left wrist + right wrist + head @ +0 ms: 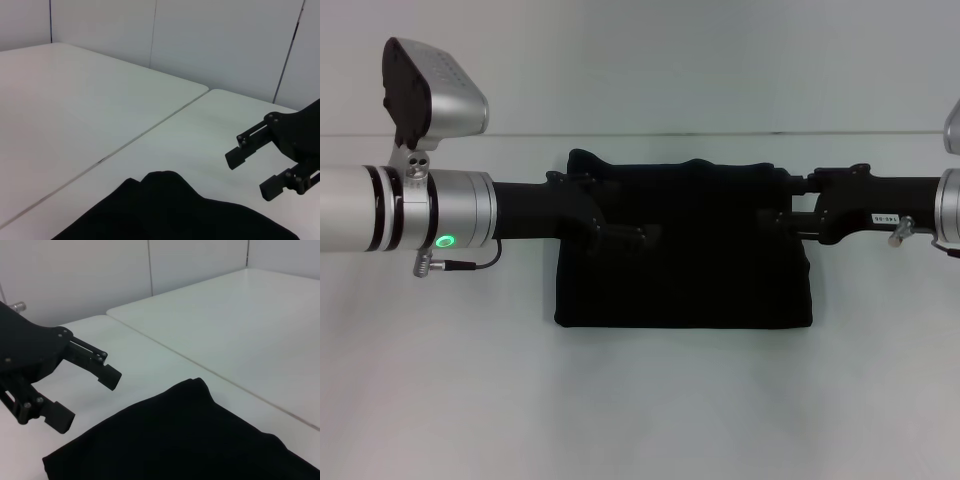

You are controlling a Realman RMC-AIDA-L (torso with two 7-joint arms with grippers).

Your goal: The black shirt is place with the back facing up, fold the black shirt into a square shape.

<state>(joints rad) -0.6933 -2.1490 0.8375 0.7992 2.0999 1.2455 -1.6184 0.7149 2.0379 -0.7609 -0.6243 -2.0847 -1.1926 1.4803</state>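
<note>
The black shirt (685,280) lies folded into a compact rectangle on the white table (620,400), plain side up, with a small bump of fabric at its far left corner. My left gripper (620,225) hovers over the shirt's left part; in the right wrist view (85,396) it is open and empty. My right gripper (780,210) hovers over the shirt's right part; in the left wrist view (255,170) it is open and empty. The shirt's far corner also shows in the left wrist view (165,210) and in the right wrist view (185,440).
A seam (720,133) joins this table to a second white table behind the shirt. Grey wall panels (225,45) stand beyond it. Bare tabletop lies in front of the shirt and on both sides.
</note>
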